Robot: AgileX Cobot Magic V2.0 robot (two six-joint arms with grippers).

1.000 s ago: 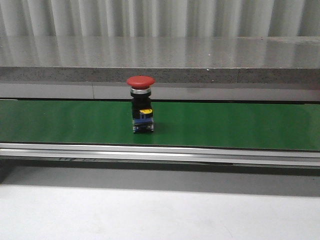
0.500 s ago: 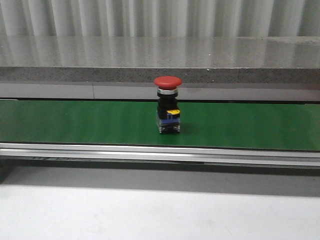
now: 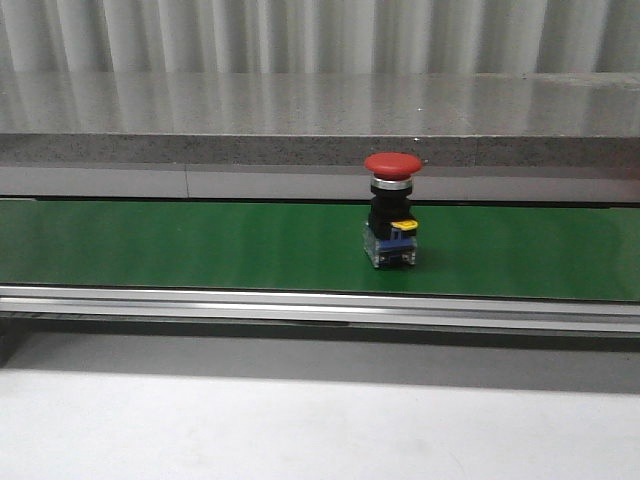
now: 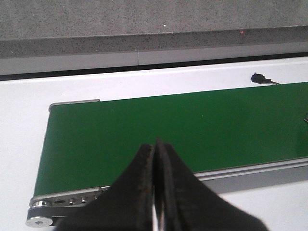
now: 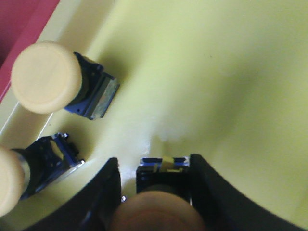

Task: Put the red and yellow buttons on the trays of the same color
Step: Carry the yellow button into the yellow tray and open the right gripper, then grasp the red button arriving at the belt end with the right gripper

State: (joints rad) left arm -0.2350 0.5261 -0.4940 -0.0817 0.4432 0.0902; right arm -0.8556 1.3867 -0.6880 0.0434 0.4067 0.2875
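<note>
Currently logged, left to right. Left gripper [image 4: 155,192]: matte black tapered fingers pressed flat together, nothing between them, hanging over the near edge of the green conveyor belt [image 4: 192,130]. Belt surface was smooth, flat, uniform green, with a brushed metal side rail [image 3: 320,305] and a rounded end roller housing [image 4: 41,216] with small screw heads. A small black connector [image 4: 259,78] with a thin wire lay on the white surface beyond the belt, apart from it. Behind that ran a speckled grey stone-like ledge [image 3: 320,120].

Red button [image 3: 391,210] stood upright on the belt in the front view, right of centre: domed glossy red mushroom cap, metal collar, black cylindrical body, blue and clear block base with a yellow tab.

Right gripper [image 5: 155,187]: black fingers set apart, standing either side of a yellow button [image 5: 161,204] on the yellow tray [image 5: 231,86]; whether the pads actually touched it, cannot tell. Its cap was blurred, dull orange-yellow in shadow, base blue and black. Two more yellow buttons stood upright on the smooth glossy tray: one [image 5: 60,82] with a round pale flat cap, another [image 5: 33,175] partly cut off at the frame edge. Red tray [image 5: 19,21] was just beside the yellow tray's rim.
</note>
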